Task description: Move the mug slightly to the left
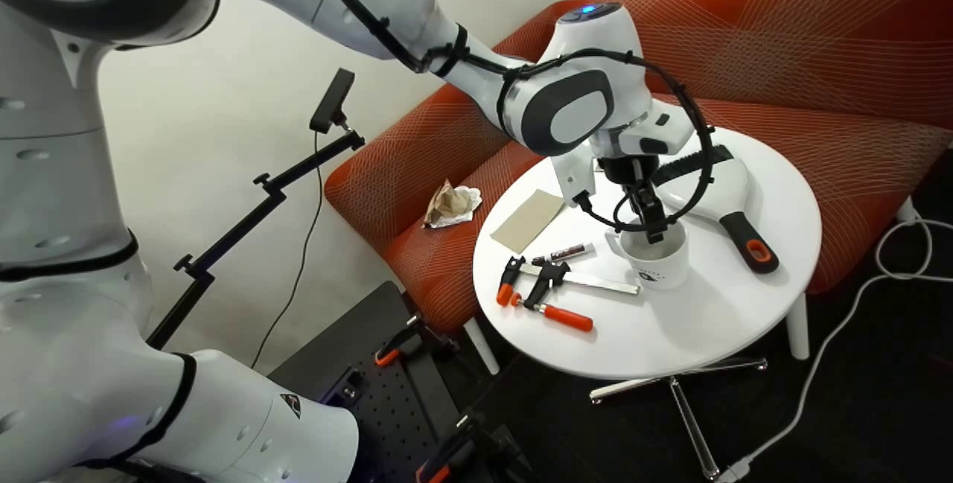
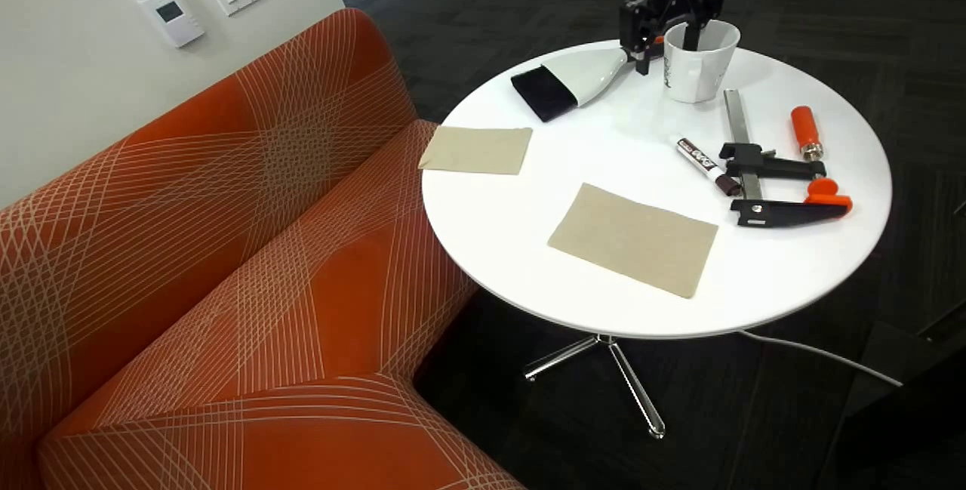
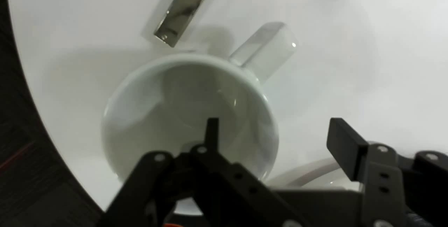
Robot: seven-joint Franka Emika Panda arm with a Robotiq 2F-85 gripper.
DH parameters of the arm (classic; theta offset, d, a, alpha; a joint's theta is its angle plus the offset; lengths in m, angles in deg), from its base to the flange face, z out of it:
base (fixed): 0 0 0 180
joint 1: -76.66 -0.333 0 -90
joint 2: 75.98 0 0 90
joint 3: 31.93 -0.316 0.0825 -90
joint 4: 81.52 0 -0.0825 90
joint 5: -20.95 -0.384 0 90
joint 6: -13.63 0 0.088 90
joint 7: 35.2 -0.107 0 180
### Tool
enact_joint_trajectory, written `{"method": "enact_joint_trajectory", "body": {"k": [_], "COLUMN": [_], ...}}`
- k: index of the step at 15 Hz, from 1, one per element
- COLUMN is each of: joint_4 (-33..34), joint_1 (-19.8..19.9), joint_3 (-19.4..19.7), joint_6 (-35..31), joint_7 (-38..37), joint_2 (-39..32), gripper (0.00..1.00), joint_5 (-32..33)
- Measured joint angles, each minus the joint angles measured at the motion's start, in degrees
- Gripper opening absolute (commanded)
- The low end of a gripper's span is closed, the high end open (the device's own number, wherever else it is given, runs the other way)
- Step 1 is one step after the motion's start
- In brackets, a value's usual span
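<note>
The white mug (image 1: 663, 271) stands upright on the round white table (image 1: 707, 338). It also shows in an exterior view (image 2: 693, 81) near the table edge, and its wide mouth fills much of the wrist view (image 3: 196, 94). Its handle (image 3: 266, 50) points up and right in the wrist view. My gripper (image 3: 277, 132) is open. One finger is inside or over the mug's mouth and the other is outside, with the mug's wall between them. Neither finger visibly presses on the wall. The gripper also shows over the mug in both exterior views (image 1: 650, 226) (image 2: 666, 50).
A white brush (image 2: 589, 75) with a black handle (image 1: 744, 241) lies close beside the mug. An orange-handled bar clamp (image 1: 566, 318) and a marker (image 2: 706, 164) lie near its handle side. Brown napkins (image 2: 634, 237) lie farther across the table. A red sofa (image 1: 744, 44) borders the table.
</note>
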Motion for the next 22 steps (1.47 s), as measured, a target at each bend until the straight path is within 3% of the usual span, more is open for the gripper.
{"method": "enact_joint_trajectory", "body": {"k": [7, 22], "joint_4": [1.1, 1.3], "joint_1": [-1.9, -5.2], "joint_3": [1.5, 2.0], "joint_6": [0.8, 5.2], "joint_7": [-0.5, -0.5], "joint_2": [-1.2, 1.1], "gripper": [0.0, 0.03], "joint_5": [0.0, 2.2]}}
